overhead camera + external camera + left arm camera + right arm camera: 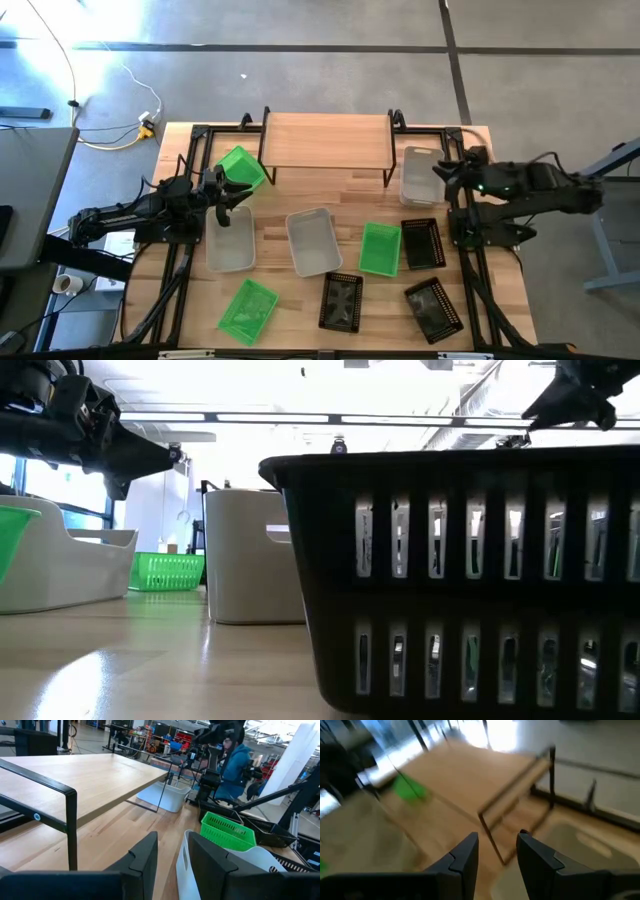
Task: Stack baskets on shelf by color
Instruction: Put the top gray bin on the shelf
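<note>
The shelf [325, 140] stands at the table's far edge with nothing on it. A green basket [240, 168] lies tilted by its left legs, and a grey basket [420, 175] sits by its right legs. On the table lie two more grey baskets [229, 238] [313, 241], two green ones [380, 248] [247, 308] and three black ones [422, 243] [342, 300] [434, 310]. My left gripper [232, 195] [172, 865] is open, raised over the far end of the left grey basket. My right gripper [440, 172] [497, 855] is open above the right grey basket [570, 845].
The shelf's black legs [70, 830] stand close to my left gripper. In the low view a black basket [460, 570] fills the foreground. A person in a blue top [235, 765] is in the room beyond the table. Bare tabletop [290, 300] lies between the near baskets.
</note>
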You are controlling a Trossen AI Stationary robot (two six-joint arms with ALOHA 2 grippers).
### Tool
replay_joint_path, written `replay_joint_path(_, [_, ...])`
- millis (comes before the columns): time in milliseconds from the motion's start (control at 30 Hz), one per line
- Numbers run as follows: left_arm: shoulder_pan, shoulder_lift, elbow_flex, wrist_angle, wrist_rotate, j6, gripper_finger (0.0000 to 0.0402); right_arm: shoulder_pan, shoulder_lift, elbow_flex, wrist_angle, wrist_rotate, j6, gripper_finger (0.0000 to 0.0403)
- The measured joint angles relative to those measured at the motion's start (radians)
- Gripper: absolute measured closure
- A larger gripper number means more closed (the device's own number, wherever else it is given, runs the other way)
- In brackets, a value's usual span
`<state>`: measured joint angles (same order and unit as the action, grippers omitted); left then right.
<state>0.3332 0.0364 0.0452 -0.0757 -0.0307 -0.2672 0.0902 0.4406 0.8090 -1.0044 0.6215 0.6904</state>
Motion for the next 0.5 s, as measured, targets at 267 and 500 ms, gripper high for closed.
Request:
replay_joint_path(267, [0.0, 0.0, 0.0, 0.0, 0.0, -0.011, 0.03, 0.0, 0.198, 0.046, -0.164, -0.162, -0.019, 0.0284])
replay_joint_path(500, [0.0, 0.0, 0.0, 0.0, 0.0, -0.018, 0.03, 0.0, 0.351, 0.041, -0.175, -0.194, -0.063, 0.0283])
